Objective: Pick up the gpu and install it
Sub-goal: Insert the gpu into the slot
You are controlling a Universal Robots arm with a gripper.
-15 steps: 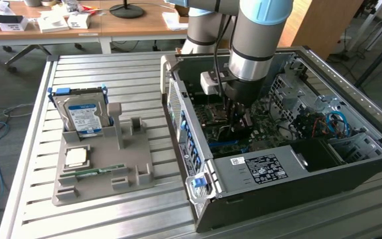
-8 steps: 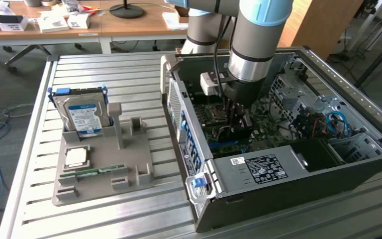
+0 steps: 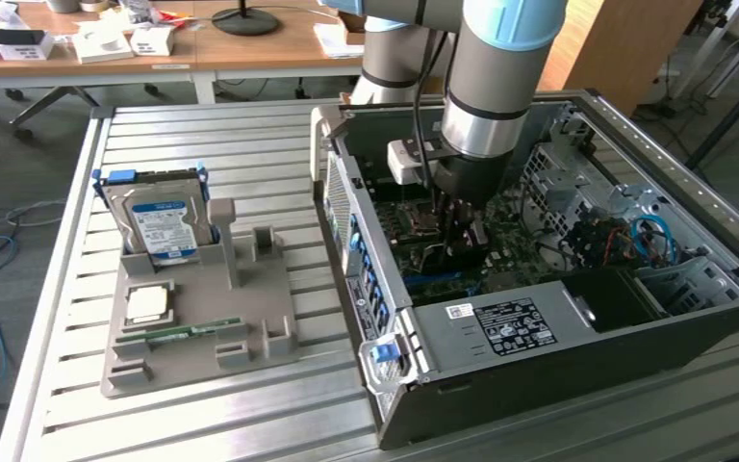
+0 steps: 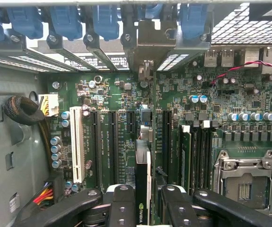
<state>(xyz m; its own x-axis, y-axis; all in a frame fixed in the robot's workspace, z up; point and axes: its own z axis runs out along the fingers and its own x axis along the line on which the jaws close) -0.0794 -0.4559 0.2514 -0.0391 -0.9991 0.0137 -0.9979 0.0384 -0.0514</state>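
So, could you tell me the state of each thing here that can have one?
gripper, shut on the gpu.
gpu, held edge-on above the motherboard; seated or not, cannot tell.
computer case, side open, lying on the table.
hard drive, upright in the grey holder.
memory stick, on its long edge in the holder.
processor, flat in the holder.

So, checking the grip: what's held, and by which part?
The graphics card, gripped by the long edge facing away from the motherboard.
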